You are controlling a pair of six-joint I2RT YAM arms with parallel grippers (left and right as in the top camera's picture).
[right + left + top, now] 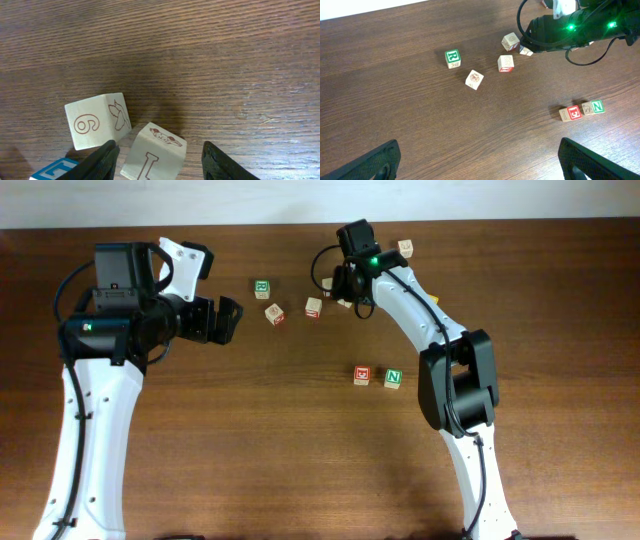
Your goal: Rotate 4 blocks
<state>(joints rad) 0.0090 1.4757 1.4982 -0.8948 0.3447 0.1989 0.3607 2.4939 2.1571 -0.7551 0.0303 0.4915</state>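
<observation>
A tilted pale block with a brown "I" (155,155) stands between the fingers of my right gripper (160,162), which is open. The left finger is close to the block and a gap shows on its right side. From above, that gripper (345,292) is at the back middle of the table. A red-marked block (362,375) and the green "N" block (393,378) sit side by side near the table's middle. Another red-marked block (314,307) lies left of the right gripper. My left gripper (480,160) hangs wide open over bare wood, holding nothing.
A pale block with a "6" (97,120) sits just left of the "I" block, with a blue-faced cube's corner (52,170) beside it. A green-bordered cube (262,287), a pale cube (275,313) and a far cube (405,248) also lie on the table.
</observation>
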